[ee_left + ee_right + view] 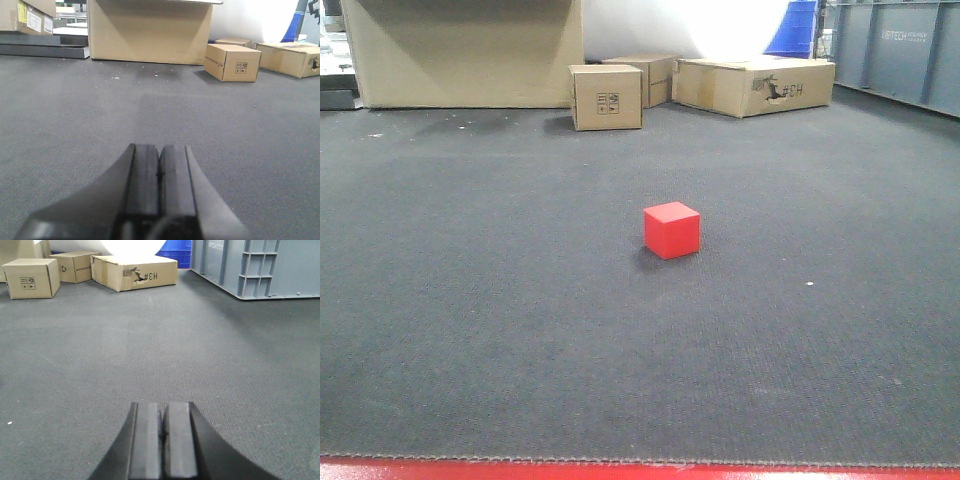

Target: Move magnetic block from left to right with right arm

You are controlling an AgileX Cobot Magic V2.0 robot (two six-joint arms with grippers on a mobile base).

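Dark grey carpet [470, 300] carries the magnetic block [672, 230] and cardboard boxes [606, 97] behind.

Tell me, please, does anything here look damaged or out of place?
Yes: the flat cardboard box at the back has a torn hole in its side, beside the printed mark. The red block sits upright and intact on the carpet.

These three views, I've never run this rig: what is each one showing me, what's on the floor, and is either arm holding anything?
It is a two-armed robot. The front view looks ahead over grey carpet, where a red block sits alone, with cardboard boxes behind. The other two views come from cameras on the wrists. The dark shape at the bottom of each is that arm's end effector: left, right. Both are shut and hold nothing. Neither wrist view shows the block.
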